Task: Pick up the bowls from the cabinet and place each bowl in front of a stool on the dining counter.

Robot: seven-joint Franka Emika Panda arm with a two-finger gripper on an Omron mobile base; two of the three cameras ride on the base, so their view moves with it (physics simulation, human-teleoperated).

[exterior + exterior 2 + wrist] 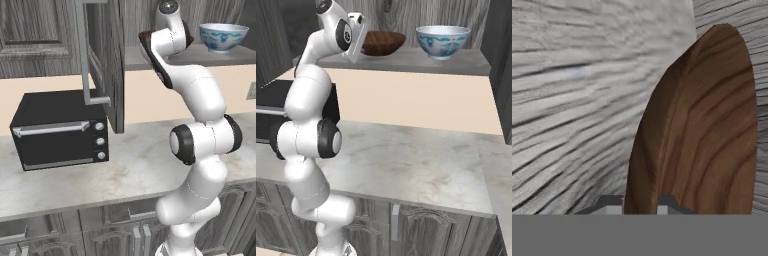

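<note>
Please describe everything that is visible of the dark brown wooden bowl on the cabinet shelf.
The wide, shallow dark brown wooden bowl shows curved grain and a thin rim. It sits upright on the grey cabinet shelf, left of the white bowl with blue-green pattern and apart from it. The white arm's gripper is shut on its rim, a dark fingertip on each side of the wall.

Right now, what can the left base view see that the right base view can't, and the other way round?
Left base view alone: the whole black toaster oven and the open cabinet door with its bar handle.

Right base view alone: most of the brown wooden bowl on the shelf, with the arm's hand right against it.

Both: the white patterned bowl sitting on the shelf, the marble counter below, and the white arm.
</note>
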